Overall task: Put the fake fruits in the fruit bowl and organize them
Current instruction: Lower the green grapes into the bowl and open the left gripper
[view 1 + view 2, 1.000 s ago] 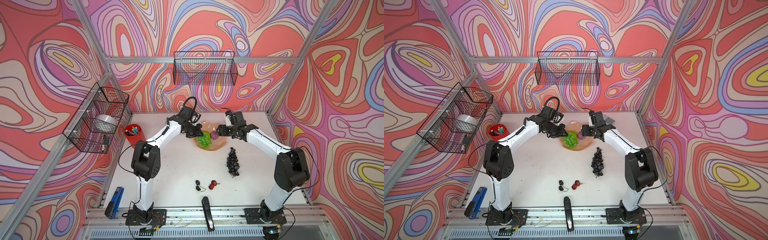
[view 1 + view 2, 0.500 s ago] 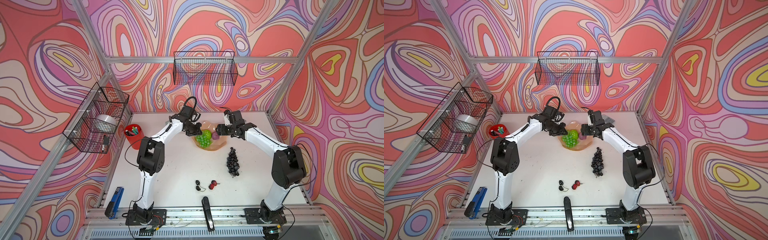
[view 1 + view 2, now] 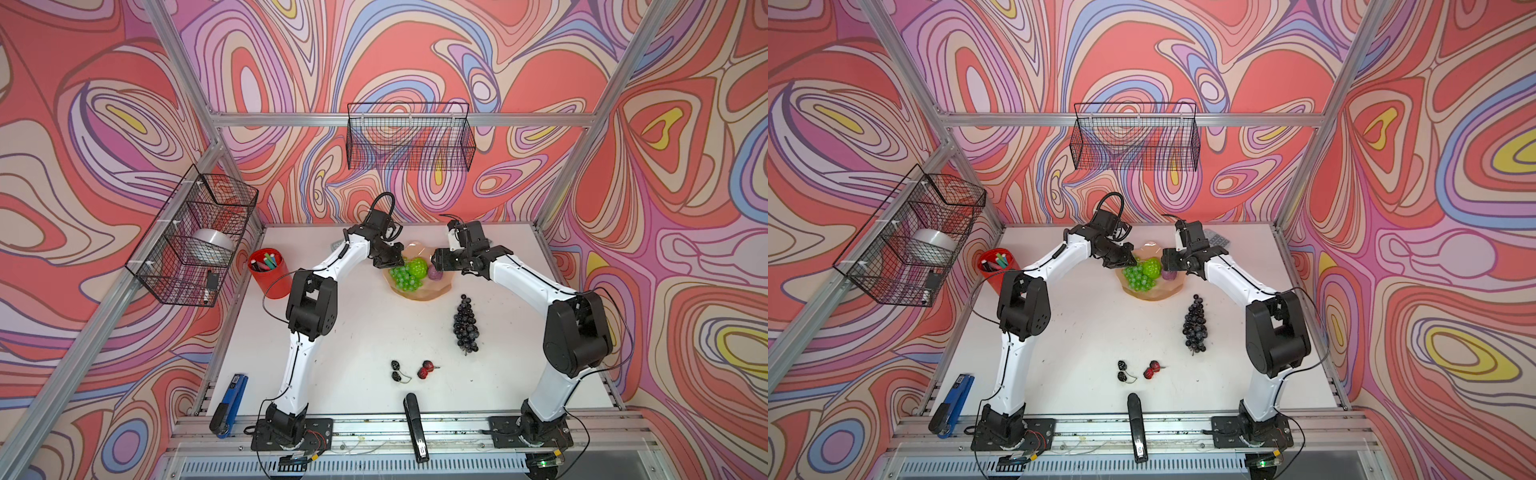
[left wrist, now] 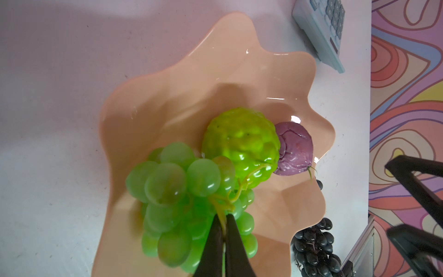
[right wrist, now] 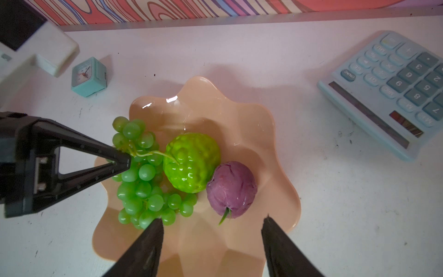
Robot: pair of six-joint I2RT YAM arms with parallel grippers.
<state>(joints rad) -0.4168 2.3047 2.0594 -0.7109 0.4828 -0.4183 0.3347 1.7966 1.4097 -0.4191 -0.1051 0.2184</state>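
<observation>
The left pincer (image 4: pixel 223 217) grips the green grape bunch (image 4: pixel 172 184) by its stem in the fruit bowl (image 4: pixel 167 100) and should release gently; the right pincer (image 5: pixel 212 221) hovers open.

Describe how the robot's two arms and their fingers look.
The left arm and right arm have white links, black joint housings and thin black cables alongside. The fingers are matte black, triangular open frames tapering to narrow tips.
</observation>
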